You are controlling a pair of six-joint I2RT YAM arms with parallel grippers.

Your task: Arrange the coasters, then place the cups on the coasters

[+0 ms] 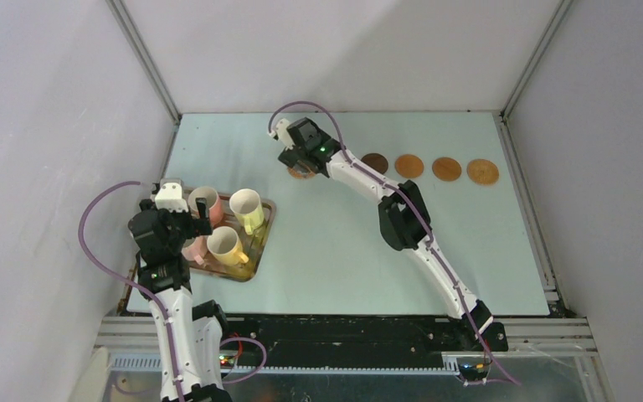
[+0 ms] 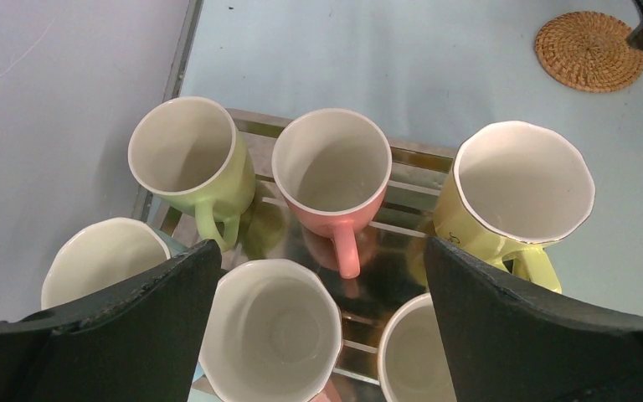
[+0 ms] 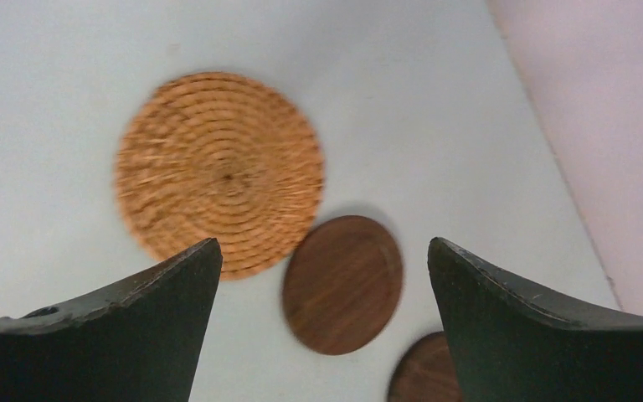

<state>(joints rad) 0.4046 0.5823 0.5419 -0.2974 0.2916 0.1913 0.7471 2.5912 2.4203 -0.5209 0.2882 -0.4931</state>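
Observation:
Several coasters lie in a row along the back of the table: a woven tan coaster (image 1: 302, 172) (image 3: 219, 174), a dark brown coaster (image 1: 374, 162) (image 3: 343, 283), two orange-brown coasters (image 1: 409, 166) (image 1: 446, 168) and another at the right end (image 1: 482, 172). A second dark brown coaster (image 3: 423, 373) shows at the wrist view's bottom edge. My right gripper (image 1: 295, 161) (image 3: 324, 244) hovers open over the woven and dark brown discs, holding nothing. The cups stand on a metal tray (image 1: 261, 243): light green (image 2: 188, 159), salmon pink (image 2: 332, 172), yellow (image 2: 523, 193) and a pale one (image 2: 272, 331). My left gripper (image 1: 180, 219) (image 2: 320, 268) hangs open above them.
The tray (image 2: 402, 209) sits at the table's left edge beside the left wall. Two more cups (image 2: 105, 260) (image 2: 414, 356) are partly hidden behind my left fingers. The right arm stretches diagonally across the table's middle. Enclosure walls border the back and both sides.

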